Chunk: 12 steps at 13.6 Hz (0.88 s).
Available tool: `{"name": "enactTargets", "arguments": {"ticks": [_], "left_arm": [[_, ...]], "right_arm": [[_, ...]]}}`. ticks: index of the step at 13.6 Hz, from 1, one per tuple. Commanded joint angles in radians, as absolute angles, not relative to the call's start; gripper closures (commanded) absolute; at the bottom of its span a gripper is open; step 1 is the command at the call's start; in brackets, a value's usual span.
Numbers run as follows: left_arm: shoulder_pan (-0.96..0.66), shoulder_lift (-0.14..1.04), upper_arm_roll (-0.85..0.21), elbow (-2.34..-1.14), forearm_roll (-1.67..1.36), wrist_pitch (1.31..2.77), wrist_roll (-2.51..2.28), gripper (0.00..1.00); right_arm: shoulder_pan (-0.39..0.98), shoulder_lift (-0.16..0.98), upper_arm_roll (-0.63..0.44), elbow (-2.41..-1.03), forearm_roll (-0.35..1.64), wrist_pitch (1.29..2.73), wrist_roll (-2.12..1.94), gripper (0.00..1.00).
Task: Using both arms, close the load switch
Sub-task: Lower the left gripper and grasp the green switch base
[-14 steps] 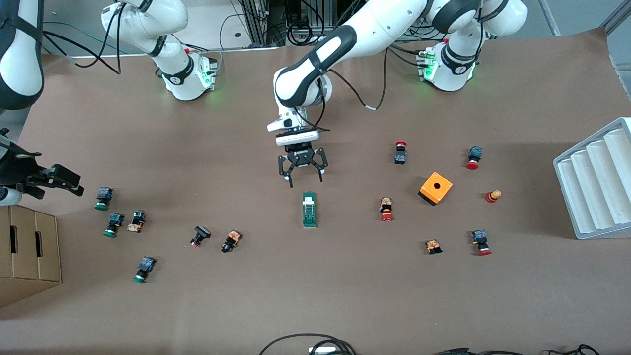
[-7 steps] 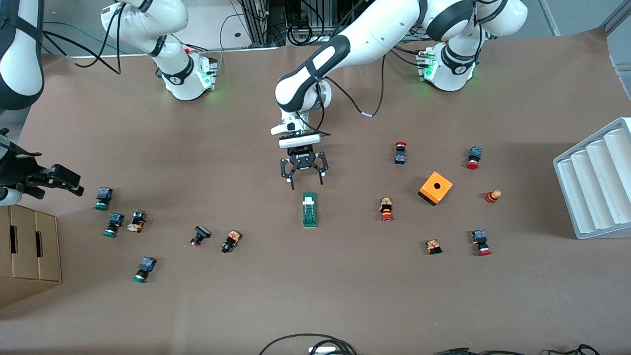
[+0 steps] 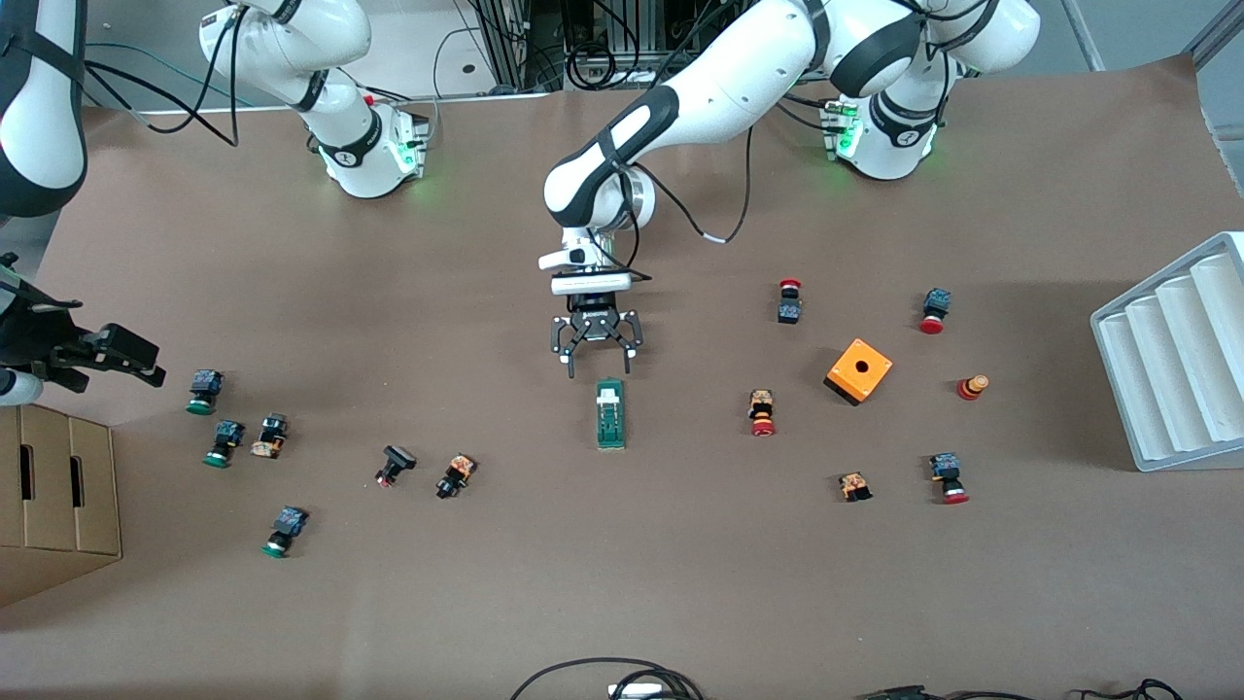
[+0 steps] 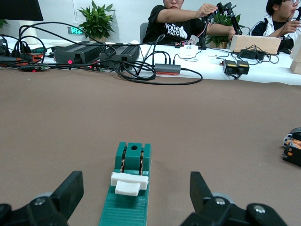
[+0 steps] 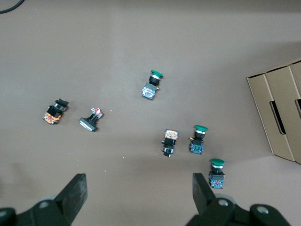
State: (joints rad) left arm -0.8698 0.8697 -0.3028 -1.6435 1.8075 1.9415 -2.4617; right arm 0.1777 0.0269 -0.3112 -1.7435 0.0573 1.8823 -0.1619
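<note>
The load switch [image 3: 609, 413] is a narrow green block lying flat near the middle of the table, its white handle [image 4: 129, 182] at the end toward the robots' bases. My left gripper [image 3: 600, 369] hangs open just over that end. In the left wrist view the left gripper [image 4: 135, 190] straddles the load switch [image 4: 128, 207] without touching it. My right gripper [image 5: 138, 197] is open and holds nothing. It waits high over the right arm's end of the table, above several green-capped buttons [image 5: 195, 140].
An orange cube box [image 3: 859, 370] and red-capped buttons [image 3: 762, 412] lie toward the left arm's end, with a white ribbed rack [image 3: 1176, 360] at that table edge. Green-capped buttons [image 3: 204, 391] and a cardboard box [image 3: 53, 496] are at the right arm's end.
The left gripper has come down lower and closer to the handle end of the load switch, still open. The right arm has not moved.
</note>
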Motion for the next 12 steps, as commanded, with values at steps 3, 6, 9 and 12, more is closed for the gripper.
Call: {"name": "enactTargets", "arguments": {"ticks": [3,6,9,12], "left_arm": [[-0.871,0.937,-0.308,-1.623,1.871,1.890,-2.520,0.00],[-0.870,0.946,-0.308,-1.620,1.875,1.890,-2.525,0.00],[-0.871,0.975,-0.308,-1.600,1.875,1.888,-2.526,0.00],[-0.871,0.997,-0.308,-1.571,1.876,1.887,-2.523,0.00]], "right_arm": [[0.178,0.031,-0.313,-1.735,0.029,1.888,-0.167,0.00],[0.178,0.031,-0.313,-1.735,0.029,1.888,-0.167,0.00],[0.178,0.031,-0.313,-1.735,0.029,1.888,-0.167,0.00],[0.178,0.031,-0.313,-1.735,0.031,1.888,-0.167,0.00]]}}
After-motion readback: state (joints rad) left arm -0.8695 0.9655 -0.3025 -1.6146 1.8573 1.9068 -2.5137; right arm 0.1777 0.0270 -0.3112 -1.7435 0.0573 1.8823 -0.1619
